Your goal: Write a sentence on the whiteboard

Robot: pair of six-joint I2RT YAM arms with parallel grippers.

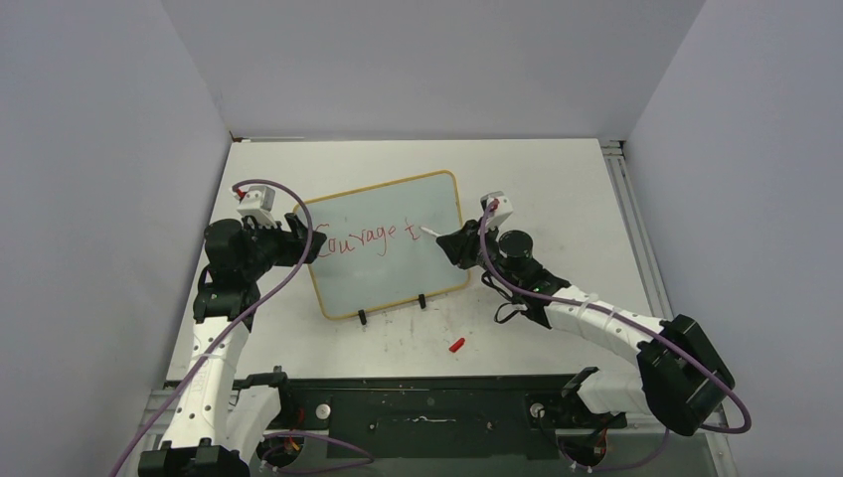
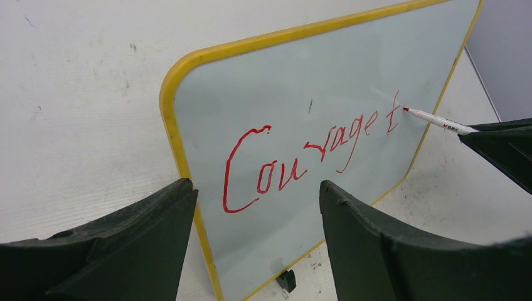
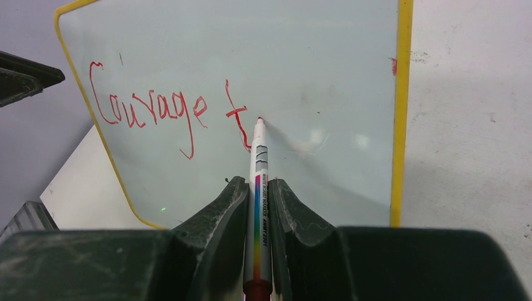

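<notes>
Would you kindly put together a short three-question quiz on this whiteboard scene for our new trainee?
1. True or false: the right arm's jaws are shut on the marker.
2. What does the red writing on the whiteboard read now? A) "Courage t" B) "Courage to be you" C) nothing at all
3. In a few words: which arm's jaws stand open at the board's left edge?

Key: 1 true; 2 A; 3 the left arm's jaws.

"Courage t" (image 1: 363, 239) on whiteboard (image 1: 398, 276), marker (image 3: 258, 188) print illeg.
</notes>
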